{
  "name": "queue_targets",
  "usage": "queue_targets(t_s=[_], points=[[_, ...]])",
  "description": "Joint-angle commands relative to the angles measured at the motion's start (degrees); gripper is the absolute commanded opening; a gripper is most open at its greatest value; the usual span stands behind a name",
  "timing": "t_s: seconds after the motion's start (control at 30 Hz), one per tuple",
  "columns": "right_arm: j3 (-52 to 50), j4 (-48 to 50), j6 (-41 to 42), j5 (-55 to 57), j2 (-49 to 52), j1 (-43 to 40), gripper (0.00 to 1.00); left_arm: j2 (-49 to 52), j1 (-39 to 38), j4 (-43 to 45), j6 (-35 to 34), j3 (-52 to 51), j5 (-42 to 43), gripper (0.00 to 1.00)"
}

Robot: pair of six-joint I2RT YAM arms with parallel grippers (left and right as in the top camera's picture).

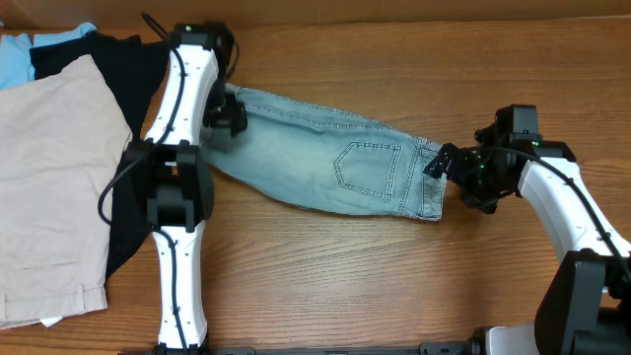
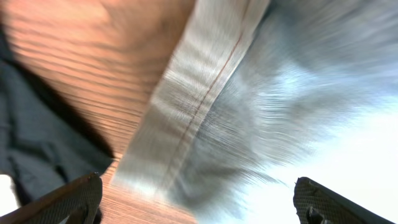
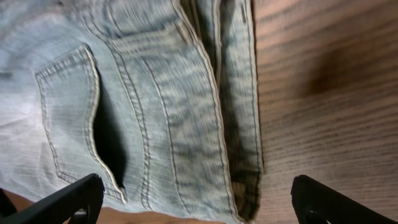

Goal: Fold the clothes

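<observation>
The light blue denim shorts [image 1: 335, 158] lie folded lengthwise across the middle of the worktop [image 1: 375, 276], one stitched back pocket [image 1: 367, 168] facing up. The left end effector [image 1: 229, 113] is over their hemmed left end, jaws spread wide, gripping nothing. The right end effector [image 1: 446, 163] is at the waistband end, also released and empty. Beige shorts [image 1: 49, 187] and a black garment [image 1: 118, 69] lie far left.
</observation>
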Motion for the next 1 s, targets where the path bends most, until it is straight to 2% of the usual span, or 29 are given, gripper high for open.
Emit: queue_targets(t_s=[0.0,0.17,0.2,0.27,0.33,0.37,0.4,0.47,0.8,0.97], points=[[-0.42,0.37,-0.55,-0.96,-0.04,-0.02,1.00,-5.51,-0.26,0.28,1.99,4.11,0.72,1.00],[-0.42,0.37,-0.35,-0.92,-0.04,-0.02,1.00,-5.53,-0.26,2.19,6.45,4.35,1.38,0.99],[-0.42,0.37,-0.37,-0.90,-0.04,-0.02,1.00,-5.53,-0.15,2.97,7.43,3.91,1.40,0.91],[-0.42,0.39,0.11,-0.28,-0.04,-0.02,1.00,-5.51,-0.07,4.79,9.51,2.97,2.40,0.61],[-0.42,0.17,1.33,1.05,-0.04,-0.02,1.00,-5.51,-0.07,6.84,11.41,1.55,4.83,0.24],[-0.42,0.04,1.99,1.49,-0.04,-0.02,1.00,-5.51,-0.07,7.96,12.44,0.50,6.21,0.11],[-0.42,-0.02,2.03,1.46,-0.04,-0.02,1.00,-5.51,-0.07,8.70,12.87,-0.48,6.64,0.07],[-0.42,-0.26,2.03,1.46,-0.04,-0.02,1.00,-5.51,-0.04,10.05,12.94,-3.02,6.73,0.04],[-0.44,-1.77,4.42,7.17,0.02,-0.02,1.00,-5.51,1.07,15.26,13.75,-13.94,7.04,0.04],[-0.44,1.01,4.37,7.45,1.18,0.00,1.00,-5.51,1.81,19.41,13.77,-17.22,7.65,0.04]])
